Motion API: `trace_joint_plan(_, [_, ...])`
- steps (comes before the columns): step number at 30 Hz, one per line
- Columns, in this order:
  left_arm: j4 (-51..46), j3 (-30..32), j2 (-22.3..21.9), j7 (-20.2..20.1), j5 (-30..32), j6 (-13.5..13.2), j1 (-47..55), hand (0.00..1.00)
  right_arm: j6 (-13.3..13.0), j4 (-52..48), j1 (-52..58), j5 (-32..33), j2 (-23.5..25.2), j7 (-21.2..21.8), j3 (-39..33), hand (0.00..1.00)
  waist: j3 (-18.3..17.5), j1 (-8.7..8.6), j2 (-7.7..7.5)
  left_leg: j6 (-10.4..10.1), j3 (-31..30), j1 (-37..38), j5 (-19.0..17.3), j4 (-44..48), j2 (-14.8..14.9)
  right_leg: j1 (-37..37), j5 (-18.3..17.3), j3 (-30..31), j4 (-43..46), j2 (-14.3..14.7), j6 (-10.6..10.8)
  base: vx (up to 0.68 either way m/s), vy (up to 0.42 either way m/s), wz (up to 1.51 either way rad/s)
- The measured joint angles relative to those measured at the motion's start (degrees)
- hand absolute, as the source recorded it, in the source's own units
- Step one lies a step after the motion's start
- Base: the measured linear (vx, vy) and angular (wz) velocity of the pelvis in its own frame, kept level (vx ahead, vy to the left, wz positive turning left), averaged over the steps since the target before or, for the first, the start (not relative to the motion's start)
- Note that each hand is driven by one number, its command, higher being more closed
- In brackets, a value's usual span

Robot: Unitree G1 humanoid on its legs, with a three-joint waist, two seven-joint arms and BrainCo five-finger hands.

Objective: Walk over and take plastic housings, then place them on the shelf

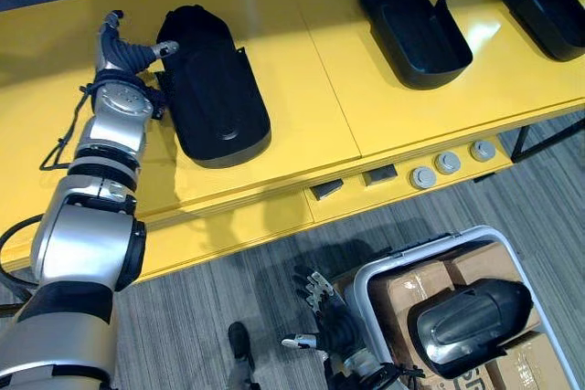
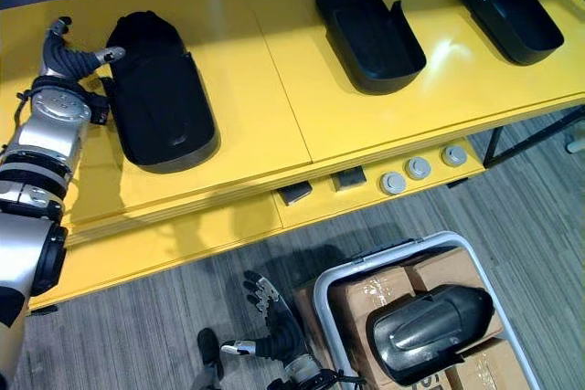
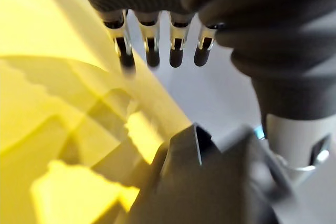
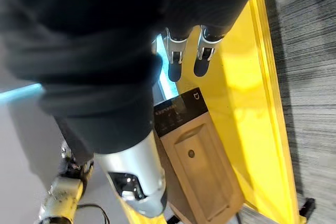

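Left eye view: left hand (image 1: 123,50) spread open beside a black housing (image 1: 215,89) on the yellow shelf (image 1: 311,89); right hand (image 1: 329,317) spread too

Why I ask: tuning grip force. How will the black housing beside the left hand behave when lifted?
The housing looks like a rigid moulded shell, so probably stiff. Its neighbour lies hollow side up, suggesting it is light. It rests hollow side up, flat on the yellow table, so it likely won't roll, though its glossy edge may slip in the left hand.
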Motion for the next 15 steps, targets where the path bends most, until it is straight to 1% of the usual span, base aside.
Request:
trace_joint_plan(2, [0.0,0.0,0.7,0.0,1.5,-0.1,-0.5,0.0,-0.2,0.0,0.1,0.2,0.0,0.0,-0.1,0.0,0.0,-0.14,0.0,0.0,0.5,-0.1,0.0,0.0,0.0,-0.4,0.2,0.3,-0.1,0.1,0.0,0.02,0.061,-0.13])
trace_joint_plan(5, [0.0,-0.1,0.7,0.6,1.6,-0.8,-1.2,0.0,-0.3,0.0,0.5,0.4,0.0,0.0,-0.2,0.0,0.0,-0.33,0.0,0.0,0.6,0.0,0.0,0.0,0.1,-0.4,0.3,0.3,-0.1,0.1,0.0,0.02,0.052,-0.04])
trace_joint_plan(8, [-1.0,-0.1,0.7,2.3,1.5,-1.5,-2.2,0.0,-0.4,0.0,0.6,0.4,0.3,0.0,-0.2,0.0,0.0,-0.33,0.0,0.0,0.6,0.6,0.0,0.0,0.1,0.3,0.4,0.3,-0.1,0.0,-0.1,0.01,0.068,-0.01])
trace_joint_plan(9, [-3.2,-0.1,0.6,3.4,1.4,-1.7,-2.2,0.0,-0.5,0.0,0.6,0.5,0.3,0.0,-0.3,0.0,0.0,-0.32,0.0,0.0,0.5,1.1,0.0,0.0,0.1,0.9,0.4,0.2,-0.2,-0.1,-0.1,0.0,0.082,0.06])
trace_joint_plan(10, [-6.6,-0.1,0.5,5.0,1.4,-2.1,-2.1,1.0,-0.9,0.2,0.6,0.6,0.3,0.0,-0.3,0.0,0.0,-0.16,-0.02,0.0,0.3,1.5,0.0,0.0,0.1,1.6,0.4,0.1,-0.5,-0.1,0.0,0.0,0.069,0.08])
trace_joint_plan(11, [-9.0,0.1,0.4,6.0,1.3,-2.3,-2.0,1.0,-1.0,0.3,0.5,0.6,0.3,0.0,-0.5,0.0,0.0,-0.04,-0.03,0.0,0.2,1.6,0.0,0.0,0.1,1.8,0.4,0.0,-0.6,-0.1,0.0,0.0,0.068,0.13])
trace_joint_plan(12, [-15.9,1.0,0.3,7.7,1.3,-2.6,-0.8,1.0,-1.1,0.6,0.4,0.6,0.4,0.0,-1.0,0.0,-0.1,0.02,-0.04,0.0,-0.3,1.9,0.0,0.0,0.0,2.6,0.4,-0.4,-0.9,-0.3,0.0,0.0,0.065,0.18])
trace_joint_plan(13, [-25.3,2.9,-0.1,10.0,0.7,-4.6,2.6,1.0,-1.1,0.8,0.3,0.5,0.3,-0.2,-1.9,0.0,-0.2,0.08,-0.03,0.0,-1.0,2.3,0.0,0.0,-0.1,3.5,0.4,-1.4,-1.3,-0.4,0.1,0.0,0.078,0.22])
trace_joint_plan(14, [-30.7,4.0,-0.5,11.0,0.7,-5.7,5.3,1.0,-1.1,1.0,0.2,0.5,0.3,-0.2,-2.4,0.0,-0.5,0.13,0.02,-0.1,-1.2,2.6,-0.1,0.0,-0.1,4.0,0.4,-1.6,-1.5,-0.4,0.1,0.02,0.079,0.17])
trace_joint_plan(15, [-40.3,6.0,-1.8,12.6,0.5,-8.0,11.7,1.0,-1.1,1.9,-0.2,0.4,0.3,-0.3,-3.6,0.0,-1.8,0.57,0.05,-0.3,-1.3,3.1,-0.3,0.0,-0.1,5.0,0.4,-1.7,-2.3,-0.4,0.1,0.05,0.062,0.11])
